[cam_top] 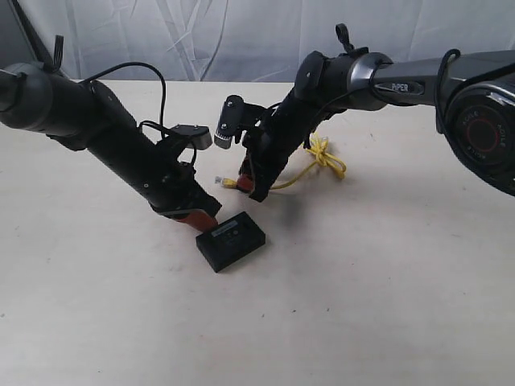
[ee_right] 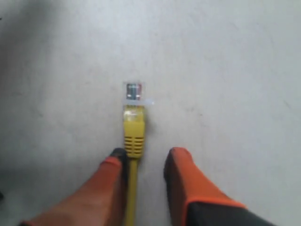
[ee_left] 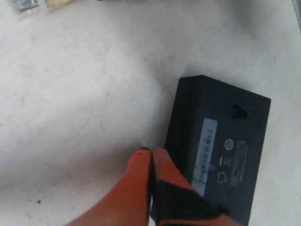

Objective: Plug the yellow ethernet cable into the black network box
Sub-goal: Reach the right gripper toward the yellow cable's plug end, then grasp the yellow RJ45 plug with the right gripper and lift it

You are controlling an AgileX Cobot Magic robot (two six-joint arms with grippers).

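The black network box lies flat on the table, white label up. My left gripper is shut with nothing in it, its orange tips pressed against the box's side. The yellow ethernet cable runs from a knotted loop to its clear plug. In the right wrist view the plug and yellow boot lie on the table just ahead of my right gripper. Its jaws straddle the cord, one finger touching it and the other standing apart with a gap.
The pale table stretches wide around the box. A white cloth backdrop hangs behind the table's far edge. The cable's knotted loop lies right of the right arm.
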